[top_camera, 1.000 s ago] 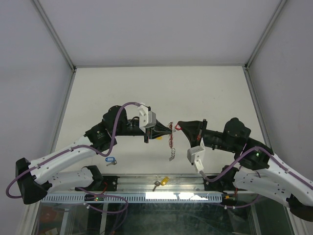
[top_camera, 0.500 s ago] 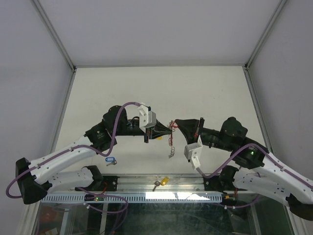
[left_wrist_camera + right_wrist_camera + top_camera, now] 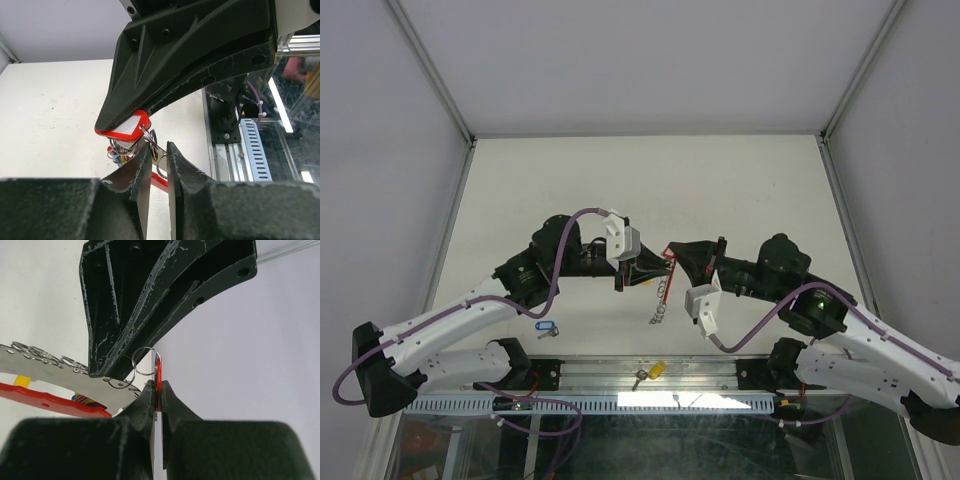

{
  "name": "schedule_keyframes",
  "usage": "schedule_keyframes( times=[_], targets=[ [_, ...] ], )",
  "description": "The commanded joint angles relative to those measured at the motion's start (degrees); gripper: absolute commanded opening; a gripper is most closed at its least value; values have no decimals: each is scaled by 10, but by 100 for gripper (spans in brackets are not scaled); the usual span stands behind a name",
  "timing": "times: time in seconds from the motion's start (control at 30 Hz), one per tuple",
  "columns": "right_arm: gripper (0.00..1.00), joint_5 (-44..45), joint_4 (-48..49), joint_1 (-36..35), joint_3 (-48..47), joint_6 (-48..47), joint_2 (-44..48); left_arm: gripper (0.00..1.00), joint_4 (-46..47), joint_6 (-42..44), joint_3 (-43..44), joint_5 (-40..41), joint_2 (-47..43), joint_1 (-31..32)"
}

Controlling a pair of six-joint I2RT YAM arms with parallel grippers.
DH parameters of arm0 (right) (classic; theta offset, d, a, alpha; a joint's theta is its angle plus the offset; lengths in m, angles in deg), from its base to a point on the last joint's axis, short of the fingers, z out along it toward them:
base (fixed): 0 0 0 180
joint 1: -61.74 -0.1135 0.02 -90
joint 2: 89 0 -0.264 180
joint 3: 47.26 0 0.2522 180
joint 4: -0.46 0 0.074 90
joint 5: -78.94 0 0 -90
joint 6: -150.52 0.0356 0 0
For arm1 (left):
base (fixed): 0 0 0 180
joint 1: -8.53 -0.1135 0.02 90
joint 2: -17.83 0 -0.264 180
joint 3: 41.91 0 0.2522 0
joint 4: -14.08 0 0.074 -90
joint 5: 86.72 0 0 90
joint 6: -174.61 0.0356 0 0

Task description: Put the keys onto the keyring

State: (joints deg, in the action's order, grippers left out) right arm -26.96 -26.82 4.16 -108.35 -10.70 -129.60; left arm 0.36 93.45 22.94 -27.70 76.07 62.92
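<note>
Right gripper (image 3: 158,389) clamps a red-tagged key, left gripper (image 3: 159,151) slightly apart beside it, blue-tagged key (image 3: 546,326) well aside.

One keyring (image 3: 45,396): band was red, rings were silver. One blue-tagged key (image 3: 546,326); one yellow-tagged key (image 3: 657,368); one red-tagged key. The table (image 3: 740,190) was off-white.

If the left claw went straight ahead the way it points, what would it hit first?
Probably the keyring, whose silver rings hang right before the left gripper; the right gripper sits just behind.
</note>
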Motion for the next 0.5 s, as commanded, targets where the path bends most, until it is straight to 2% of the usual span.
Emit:
schedule_keyframes(
  times=[0.0,0.1,0.47],
  targets=[
    [0,-13,66,-1,-27,16,-2,13,-6,18,23,6,8,0],
    [0,-14,64,-1,-28,15,-3,0,-11,20,24,11,10,0],
    [0,48,23,-1,-14,2,40,0,-7,15,15,40,-9,0]
  ],
)
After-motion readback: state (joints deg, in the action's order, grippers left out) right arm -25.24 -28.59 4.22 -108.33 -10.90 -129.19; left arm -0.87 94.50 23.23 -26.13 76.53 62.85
